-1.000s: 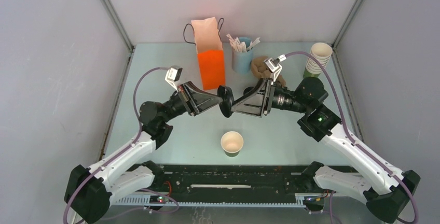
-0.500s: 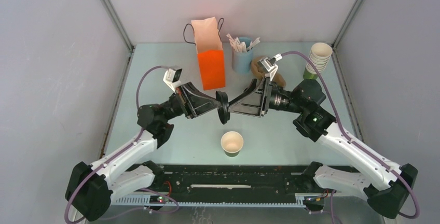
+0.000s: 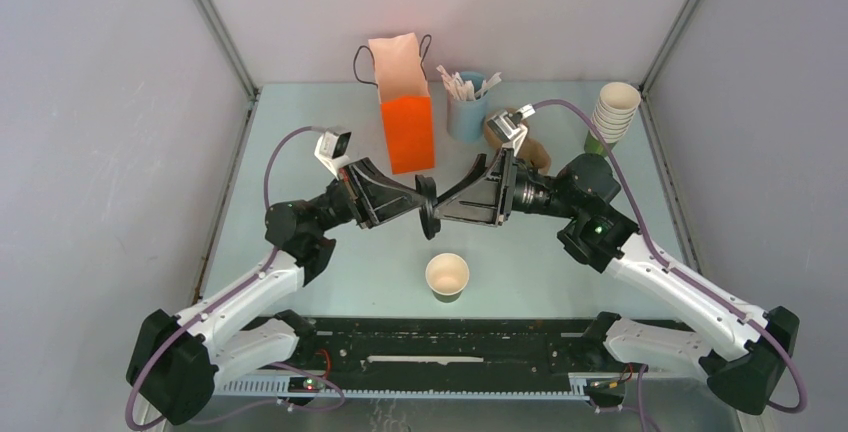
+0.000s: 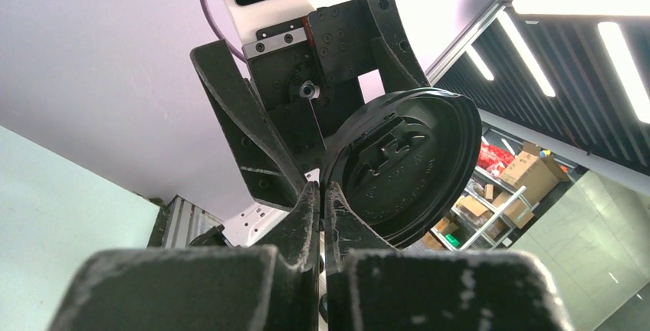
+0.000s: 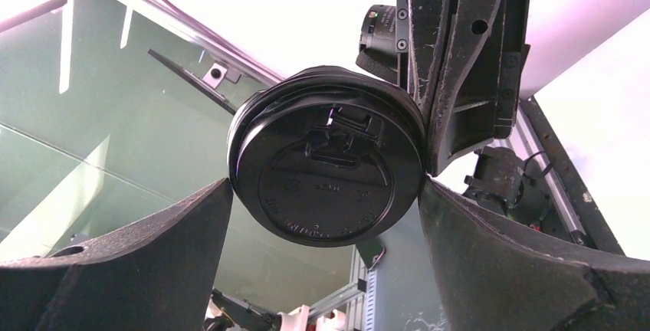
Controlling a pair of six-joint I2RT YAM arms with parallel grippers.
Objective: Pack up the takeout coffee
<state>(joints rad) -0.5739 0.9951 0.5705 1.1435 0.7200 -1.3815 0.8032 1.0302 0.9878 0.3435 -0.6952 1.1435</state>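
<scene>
Lid [image 3: 430, 209] is hanging on edge in midair, left gripper [image 4: 321, 193] pinching its rim, right gripper [image 5: 326, 185] spreading across it, contact unclear, open cup [image 3: 447, 277] standing on the counter [image 3: 520, 280] just below.

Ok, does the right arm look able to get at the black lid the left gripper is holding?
Probably yes. The right gripper is open with the black lid between its fingers, and the left gripper pinches only one edge of the rim, leaving the rest free.
</scene>
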